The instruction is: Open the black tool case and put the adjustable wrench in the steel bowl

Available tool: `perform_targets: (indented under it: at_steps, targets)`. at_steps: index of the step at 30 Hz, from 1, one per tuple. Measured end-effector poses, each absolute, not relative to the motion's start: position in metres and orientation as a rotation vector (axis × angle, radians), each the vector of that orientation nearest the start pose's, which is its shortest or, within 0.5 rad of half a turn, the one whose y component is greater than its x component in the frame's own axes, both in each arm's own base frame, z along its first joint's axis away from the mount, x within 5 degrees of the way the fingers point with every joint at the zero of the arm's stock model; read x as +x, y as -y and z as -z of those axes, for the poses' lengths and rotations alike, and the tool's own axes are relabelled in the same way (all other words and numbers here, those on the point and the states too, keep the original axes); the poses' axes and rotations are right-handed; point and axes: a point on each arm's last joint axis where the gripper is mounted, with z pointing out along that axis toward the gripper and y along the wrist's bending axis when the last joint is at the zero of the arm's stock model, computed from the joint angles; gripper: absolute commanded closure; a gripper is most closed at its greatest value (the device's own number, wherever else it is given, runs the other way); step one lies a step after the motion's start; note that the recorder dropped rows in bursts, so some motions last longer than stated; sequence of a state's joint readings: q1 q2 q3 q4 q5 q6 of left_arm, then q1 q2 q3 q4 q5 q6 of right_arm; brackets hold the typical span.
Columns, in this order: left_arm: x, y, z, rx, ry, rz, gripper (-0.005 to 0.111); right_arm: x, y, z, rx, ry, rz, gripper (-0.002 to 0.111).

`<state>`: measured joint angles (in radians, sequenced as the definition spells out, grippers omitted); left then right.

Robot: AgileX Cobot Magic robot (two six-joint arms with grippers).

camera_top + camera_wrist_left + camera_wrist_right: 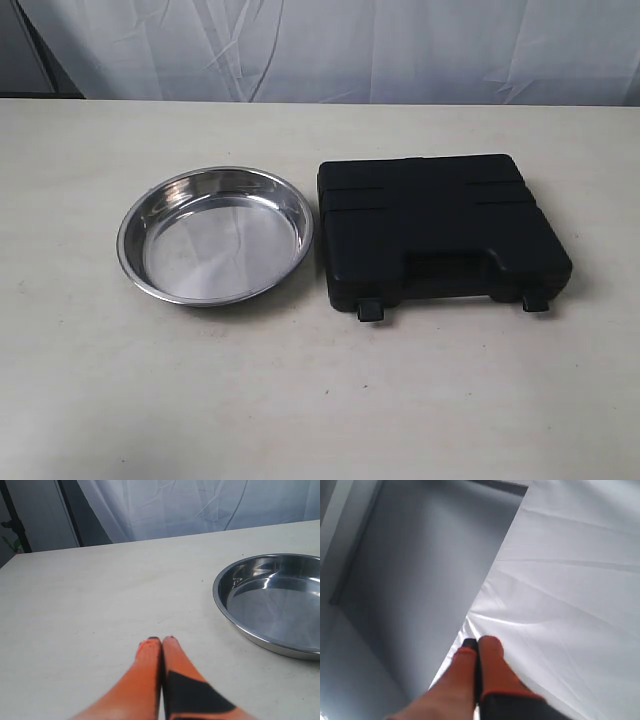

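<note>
Ext. view: bowl sits on the table, left of centre. It's upright and shiny, w/ nothing in it. Case lies flat just right of the bowl, close to the rim but w/ a thin strip of table between them, so not touching. The lid is down and the case is shut, so contents can't be seen. Both latches show on the edge nearest the camera, one at the left and one at the right, each sticking out a bit from the case edge. Can't tell if they're snapped or loose. The handle cut-out sits between them, a little further in. A white curtain hangs behind the table.

Left wrist view: left gripper is closed, orange fingers pressed tip to tip, one w/ a black patch. It holds nothing. It is held well above the table; the tips don't touch the surface. The bowl is near it, off to one side and apart from the tips. Only part of the rim and inside is in frame.

Right wrist view: right gripper is also closed, tips together w/ no gap, nothing held. It points at the white curtain and a grey wall. This view is soft and a bit blurred.
</note>
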<state>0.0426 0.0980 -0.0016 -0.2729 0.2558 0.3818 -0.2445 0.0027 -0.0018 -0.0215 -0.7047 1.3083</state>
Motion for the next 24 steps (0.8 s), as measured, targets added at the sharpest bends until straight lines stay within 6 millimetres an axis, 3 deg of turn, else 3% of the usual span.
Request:
perform_targets:
  at_steps: [5, 10, 14, 16, 17, 19, 21, 22, 24]
  targets:
    - [0.062, 0.004, -0.186, 0.121, -1.822, -0.047, 0.106, 0.019, 0.003, -0.279, 0.455, -0.481, -1.068, 0.109]
    - [0.061, 0.006, -0.186, 0.158, -1.819, -0.018, 0.106, 0.008, 0.017, -0.283, 0.545, -0.245, -1.161, 0.109]
    - [0.061, 0.007, -0.186, 0.159, -1.819, -0.017, 0.106, 0.008, 0.018, -0.283, 0.574, -0.215, -1.24, 0.109]
    - [0.061, 0.007, -0.186, 0.163, -1.819, -0.014, 0.106, 0.007, 0.018, -0.293, 0.579, -0.219, -1.26, 0.109]
    - [0.061, 0.008, -0.186, 0.174, -1.818, -0.006, 0.106, 0.002, 0.016, -0.31, 0.57, -0.229, -1.255, 0.109]
    - [0.061, 0.008, -0.186, 0.186, -1.817, 0.003, 0.106, 0.0, 0.012, -0.337, 0.551, -0.317, -1.131, 0.109]
    - [0.061, 0.009, -0.186, 0.19, -1.816, 0.007, 0.106, 0.014, 0.002, -0.361, 0.481, -0.617, -0.835, 0.109]
    - [0.061, 0.009, -0.186, 0.19, -1.816, 0.007, 0.106, 0.026, -0.004, -0.376, 0.364, -0.85, -0.552, 0.109]
    - [0.061, 0.009, -0.186, 0.19, -1.816, 0.007, 0.106, 0.045, 0.002, -0.396, 0.276, -1.057, -0.229, 0.109]
